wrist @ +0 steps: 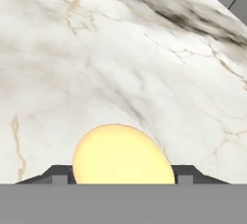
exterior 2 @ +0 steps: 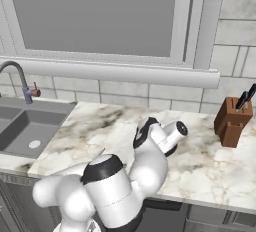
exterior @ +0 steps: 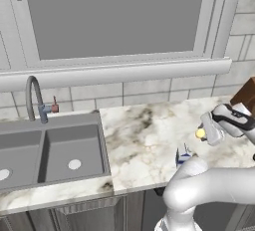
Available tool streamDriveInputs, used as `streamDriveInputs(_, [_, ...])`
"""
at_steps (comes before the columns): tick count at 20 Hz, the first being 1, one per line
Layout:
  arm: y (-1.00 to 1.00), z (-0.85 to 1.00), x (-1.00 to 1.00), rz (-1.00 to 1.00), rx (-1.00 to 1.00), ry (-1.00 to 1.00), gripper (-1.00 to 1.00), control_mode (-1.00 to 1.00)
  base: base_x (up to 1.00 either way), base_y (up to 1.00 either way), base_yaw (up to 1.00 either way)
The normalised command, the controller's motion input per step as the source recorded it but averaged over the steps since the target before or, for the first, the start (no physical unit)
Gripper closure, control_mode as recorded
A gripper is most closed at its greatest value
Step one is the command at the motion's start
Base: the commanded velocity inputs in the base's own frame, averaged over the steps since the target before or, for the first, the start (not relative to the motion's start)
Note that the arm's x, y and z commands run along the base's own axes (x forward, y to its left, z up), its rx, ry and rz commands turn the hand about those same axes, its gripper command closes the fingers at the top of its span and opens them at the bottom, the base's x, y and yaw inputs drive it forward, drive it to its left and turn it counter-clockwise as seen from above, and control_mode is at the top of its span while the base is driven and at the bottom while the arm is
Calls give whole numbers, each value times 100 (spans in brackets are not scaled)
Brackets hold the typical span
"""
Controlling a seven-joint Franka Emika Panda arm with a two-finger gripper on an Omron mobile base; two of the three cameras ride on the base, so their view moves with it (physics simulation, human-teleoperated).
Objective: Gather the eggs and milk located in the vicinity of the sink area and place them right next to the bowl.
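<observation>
Egg [wrist: 123, 154], pale yellow, sits between the two dark fingertips at 6 o'clock in the hand view, both tips flanking its sides; whether the jaws clench it cannot be told. Marble counter [wrist: 120, 59] lies beneath. From the left base view, the gripper [exterior: 205, 133] meets the egg at 3 o'clock; milk carton [exterior: 183, 156] stands near, sink [exterior: 50, 153] at 9 o'clock.

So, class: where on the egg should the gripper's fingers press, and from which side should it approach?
Grip the egg across its widest middle, coming from above. It is above the marble counter, rounded with no handle, and the gripper fingers already flank both sides.
</observation>
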Motion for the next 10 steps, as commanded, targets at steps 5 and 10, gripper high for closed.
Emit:
streamDriveInputs(5, [19,-15,0,0,0,6,100,-100,0,0,0])
streamDriveInputs(10, [-7,13,-14,0,0,-1,100,-100,0,0,0])
